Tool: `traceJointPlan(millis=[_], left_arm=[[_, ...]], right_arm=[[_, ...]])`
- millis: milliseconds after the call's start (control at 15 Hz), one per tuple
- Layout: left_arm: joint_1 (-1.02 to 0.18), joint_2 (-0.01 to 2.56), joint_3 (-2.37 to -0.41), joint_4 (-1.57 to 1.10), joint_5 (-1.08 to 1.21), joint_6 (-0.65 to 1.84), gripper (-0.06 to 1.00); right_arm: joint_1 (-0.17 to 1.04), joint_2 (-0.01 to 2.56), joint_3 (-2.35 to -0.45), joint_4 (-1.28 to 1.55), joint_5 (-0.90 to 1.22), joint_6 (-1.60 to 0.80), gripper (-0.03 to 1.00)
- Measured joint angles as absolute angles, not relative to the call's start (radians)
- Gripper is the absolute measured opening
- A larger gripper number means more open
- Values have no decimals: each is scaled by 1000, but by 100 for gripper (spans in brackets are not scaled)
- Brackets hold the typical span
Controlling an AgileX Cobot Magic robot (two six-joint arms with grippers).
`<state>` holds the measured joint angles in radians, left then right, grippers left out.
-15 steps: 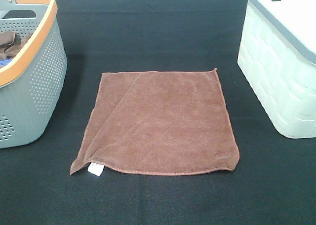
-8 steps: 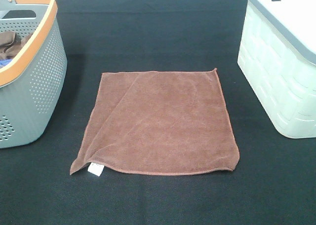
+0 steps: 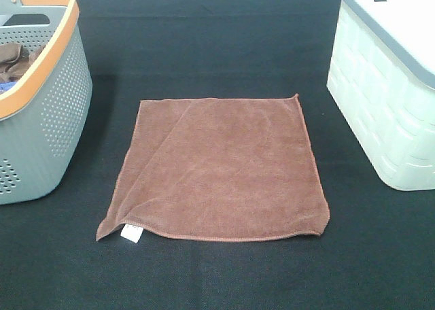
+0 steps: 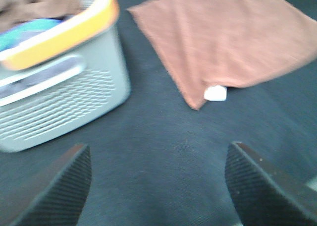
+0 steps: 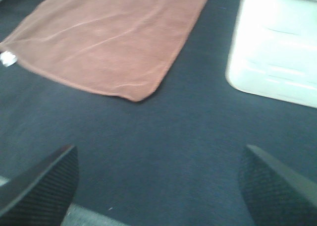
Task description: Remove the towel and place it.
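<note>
Nothing has moved since a second ago: the towel [image 3: 217, 170] lies flat mid-frame on the table [image 3: 217, 276], up-right of my spread, empty left hand [image 4: 158, 186] and up-left of my released right hand [image 5: 158, 186], which, through blur, seems no nearer.

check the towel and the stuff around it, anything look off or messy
Nothing serious. The towel lies spread flat on the black table, only slightly skewed, its white tag poking out at one near corner. Both end effectors are open, clear of it.
</note>
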<state>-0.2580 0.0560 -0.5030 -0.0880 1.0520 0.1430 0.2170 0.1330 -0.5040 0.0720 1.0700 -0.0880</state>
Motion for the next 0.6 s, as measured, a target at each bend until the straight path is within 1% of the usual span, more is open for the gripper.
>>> traceJointPlan(millis=[67,133,200,400,600], left_arm=[[-173,34,-503,-88,1052,143,72],[-131,21,-503,-88,1052,143,72],[-108,6,-503,-88,1052,143,72],[-92,-5,-503,-88,1052,143,72],[-91,-5,-503,-88,1052,143,72]], right_arm=[[164,133,-504,72,1070,-88,83],[80,132,-504,72,1070,-88,83],[40,122,-504,72,1069,-88,83],[-38,49,-504,72,1069,-88,83],[-52,0,-504,73,1069,-88,83]])
